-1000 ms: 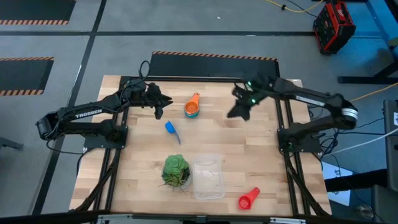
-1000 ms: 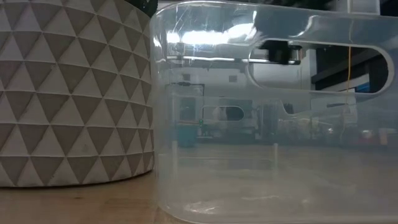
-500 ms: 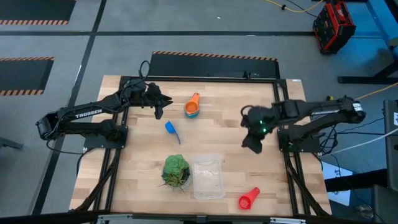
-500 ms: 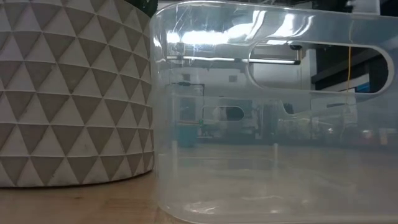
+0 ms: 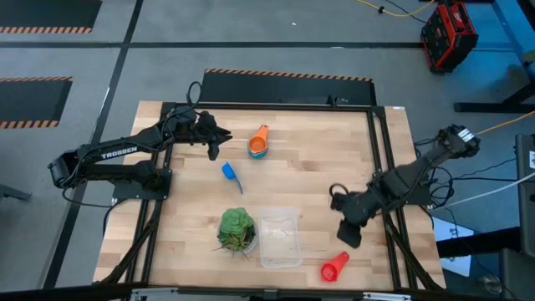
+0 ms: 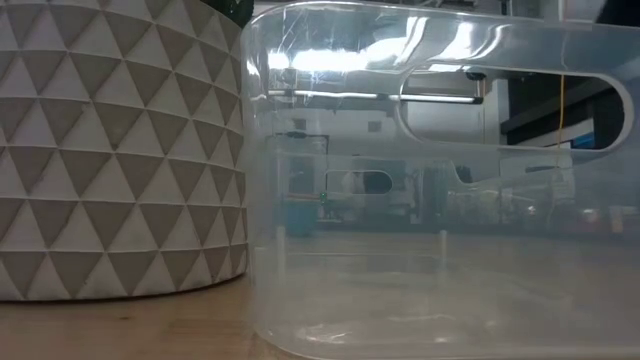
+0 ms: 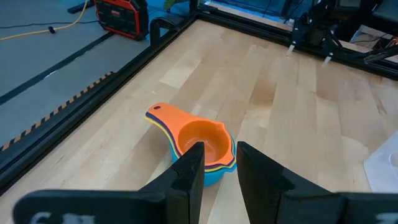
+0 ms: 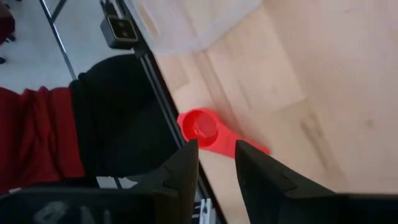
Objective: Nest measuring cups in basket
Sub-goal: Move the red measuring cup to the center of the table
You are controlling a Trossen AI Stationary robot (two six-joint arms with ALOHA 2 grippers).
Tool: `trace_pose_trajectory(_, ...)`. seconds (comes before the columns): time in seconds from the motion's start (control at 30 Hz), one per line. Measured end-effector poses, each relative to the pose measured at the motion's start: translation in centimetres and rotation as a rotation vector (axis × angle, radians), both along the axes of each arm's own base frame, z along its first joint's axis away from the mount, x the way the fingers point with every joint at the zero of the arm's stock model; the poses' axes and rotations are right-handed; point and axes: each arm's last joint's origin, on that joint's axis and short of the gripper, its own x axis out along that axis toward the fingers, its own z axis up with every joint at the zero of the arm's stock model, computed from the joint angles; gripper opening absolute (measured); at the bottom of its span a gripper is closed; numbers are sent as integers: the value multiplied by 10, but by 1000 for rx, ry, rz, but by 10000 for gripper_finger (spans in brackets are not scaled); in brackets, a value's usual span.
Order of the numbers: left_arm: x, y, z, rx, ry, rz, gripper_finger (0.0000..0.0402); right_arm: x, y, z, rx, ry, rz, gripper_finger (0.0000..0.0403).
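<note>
A nested stack of measuring cups [image 5: 259, 144], orange on top, sits on the wooden table toward the far side. It also shows in the left wrist view [image 7: 200, 148]. My left gripper [image 5: 214, 147] hovers just left of the stack, open, with nothing between its fingers [image 7: 221, 150]. A single blue cup [image 5: 231, 173] lies nearer the middle. The clear basket [image 5: 280, 238] stands at the near edge. A red cup [image 5: 334, 267] lies on its side to the right of the basket. My right gripper [image 5: 348, 235] hangs open above and just beyond the red cup [image 8: 205, 128].
A green leafy ball [image 5: 236, 227] in a pot patterned with triangles [image 6: 110, 150] stands against the basket's left side [image 6: 420, 200]. Black frame rails [image 5: 383, 167] run along the table's edges. Bare wood lies between the stack and the basket.
My right gripper has swung from the table's far right part toward the near edge, staying along the right side. It has turned and tipped further down on the way, and now hangs well above the table, just beyond the red cup. Its fingers stay apart.
</note>
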Motion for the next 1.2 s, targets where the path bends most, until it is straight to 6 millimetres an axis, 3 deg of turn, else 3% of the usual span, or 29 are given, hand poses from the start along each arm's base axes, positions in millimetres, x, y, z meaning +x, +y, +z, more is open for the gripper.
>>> trace_pose_trajectory(0.27,0,0,0,0,0,0,86,22,36,-34,-60,-15,109,110)
trace_pose_trajectory(0.6,0,0,0,-2,0,0,86,38,51,-71,-105,56,278,110)
trace_pose_trajectory(0.93,0,0,0,-4,2,0,86,51,71,-104,-145,-8,473,110)
trace_pose_trajectory(1.2,0,0,-1,-6,6,0,86,55,75,-120,-163,2,517,110)
